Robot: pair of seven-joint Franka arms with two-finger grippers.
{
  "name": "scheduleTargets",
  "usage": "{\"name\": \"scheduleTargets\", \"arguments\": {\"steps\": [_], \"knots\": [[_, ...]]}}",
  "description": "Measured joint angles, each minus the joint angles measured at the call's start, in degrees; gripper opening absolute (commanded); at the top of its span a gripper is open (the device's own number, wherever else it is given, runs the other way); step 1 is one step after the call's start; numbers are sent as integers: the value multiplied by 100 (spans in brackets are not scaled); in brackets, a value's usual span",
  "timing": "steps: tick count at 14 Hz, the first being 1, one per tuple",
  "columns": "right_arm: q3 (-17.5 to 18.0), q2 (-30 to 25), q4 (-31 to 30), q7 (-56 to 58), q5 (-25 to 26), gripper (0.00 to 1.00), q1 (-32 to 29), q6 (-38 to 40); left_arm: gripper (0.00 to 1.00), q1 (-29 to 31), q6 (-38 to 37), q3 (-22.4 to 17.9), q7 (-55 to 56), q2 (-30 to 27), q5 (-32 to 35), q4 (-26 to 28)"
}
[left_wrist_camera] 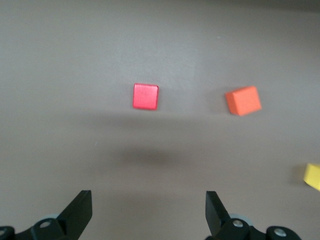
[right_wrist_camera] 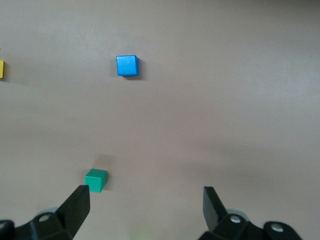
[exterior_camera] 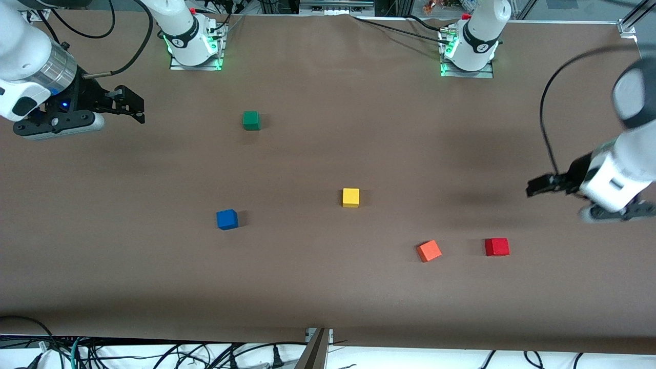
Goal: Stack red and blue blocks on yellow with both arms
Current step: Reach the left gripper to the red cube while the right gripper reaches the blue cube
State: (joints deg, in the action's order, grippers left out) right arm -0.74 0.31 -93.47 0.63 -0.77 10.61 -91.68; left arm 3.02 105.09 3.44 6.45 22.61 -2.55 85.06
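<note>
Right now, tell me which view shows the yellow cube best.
The front view: the yellow cube sits whole and unobstructed on the table. The left wrist view catches only a cut-off corner; the right wrist view only a sliver.

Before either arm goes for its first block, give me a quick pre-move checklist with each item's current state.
1. Left gripper open and holding nothing, in the air above the table at its own end: ok.
2. Right gripper open and holding nothing, likewise at its end: ok.
3. Red block free on the table, apart from the orange-red cube: ok.
4. Blue block free, nothing touching it: ok.
5. Yellow cube top bare, ready to take a block: ok.
</note>
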Motion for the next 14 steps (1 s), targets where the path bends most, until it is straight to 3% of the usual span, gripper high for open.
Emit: {"name": "scheduleTargets", "arguments": {"steps": [5,9,14], "knots": [[-1,72,2,0,-1,100,-1,3,100,-2,1252,-8,-25,1248,41,3],[6,393,-12,0,-1,100,5,-129,100,10,1568,-28,-142,1702,429,52],[48,1118,-89,-63,-8,100,61,-1034,100,-31,2157,-12,-154,1933,471,419]]}}
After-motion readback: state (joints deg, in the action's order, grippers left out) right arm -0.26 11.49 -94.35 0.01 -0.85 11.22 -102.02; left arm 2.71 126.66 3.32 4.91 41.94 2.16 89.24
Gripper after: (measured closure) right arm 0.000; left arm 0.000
